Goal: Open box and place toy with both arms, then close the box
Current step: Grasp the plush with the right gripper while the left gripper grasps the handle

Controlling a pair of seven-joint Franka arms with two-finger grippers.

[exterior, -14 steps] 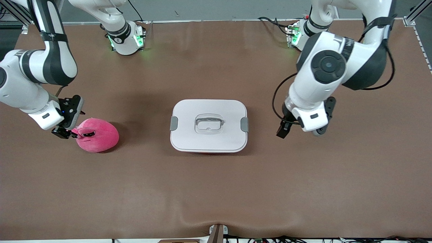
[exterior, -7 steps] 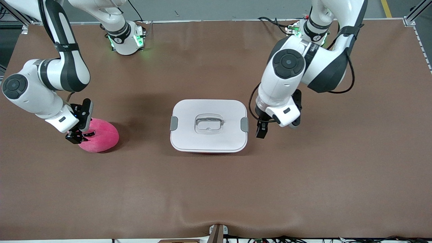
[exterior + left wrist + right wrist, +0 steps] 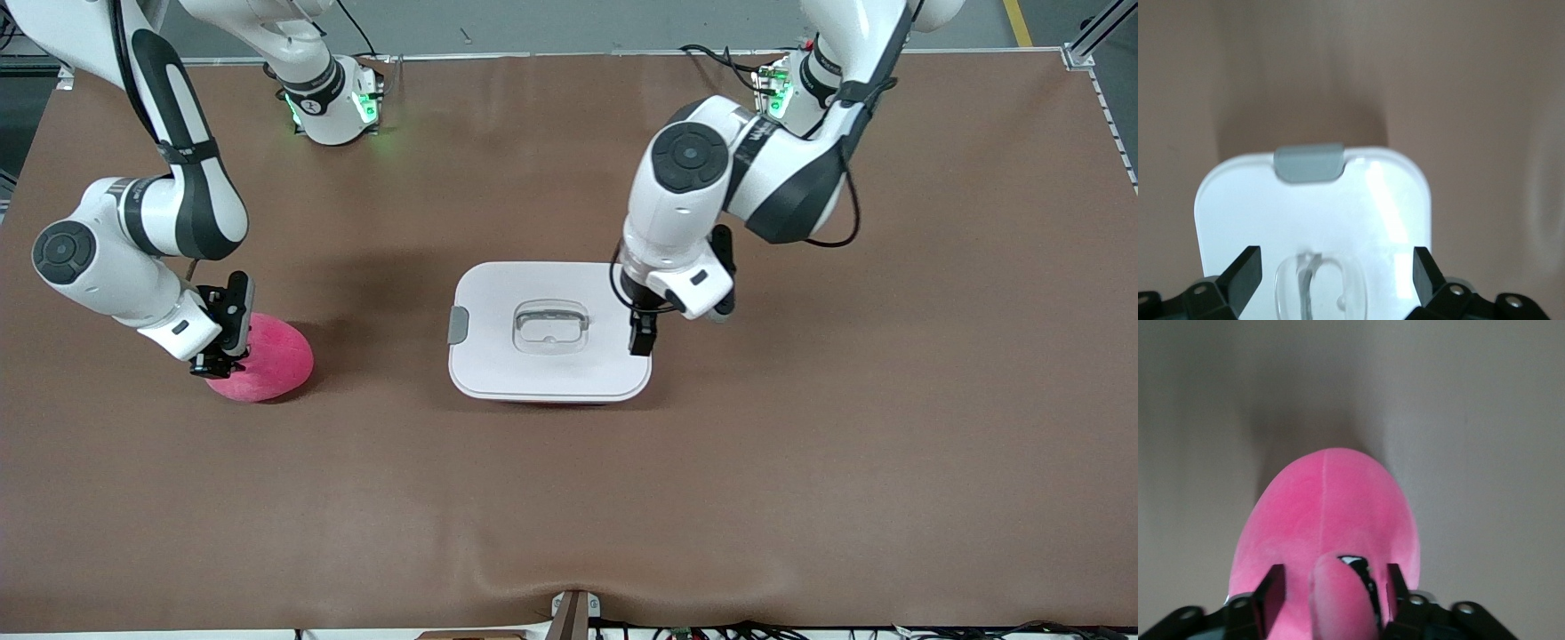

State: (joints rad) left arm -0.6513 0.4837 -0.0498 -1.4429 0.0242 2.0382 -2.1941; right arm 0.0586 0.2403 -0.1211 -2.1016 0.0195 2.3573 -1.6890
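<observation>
The box point(image 3: 551, 364) sits mid-table with its white lid shut, clear handle point(image 3: 551, 324) in the middle and one grey clip point(image 3: 458, 324) showing. My left gripper point(image 3: 640, 340) hangs open over the lid's end toward the left arm, hiding the clip there. In the left wrist view it point(image 3: 1335, 263) is open above the lid, with the handle point(image 3: 1318, 293) between its fingertips and a grey clip point(image 3: 1308, 162) farther off. The pink toy point(image 3: 271, 360) lies toward the right arm's end. My right gripper point(image 3: 218, 363) is down on it, open, its fingers point(image 3: 1275, 590) straddling a plush ear point(image 3: 1338, 600).
The brown table mat point(image 3: 569, 498) spreads wide on all sides of the box and the toy. The arm bases point(image 3: 333, 107) glow green at the edge farthest from the front camera. A small mount point(image 3: 573, 613) sits at the nearest table edge.
My left gripper has moved from beside the box to over the lid's end, covering that clip. My right gripper has shifted onto the toy, hiding its face.
</observation>
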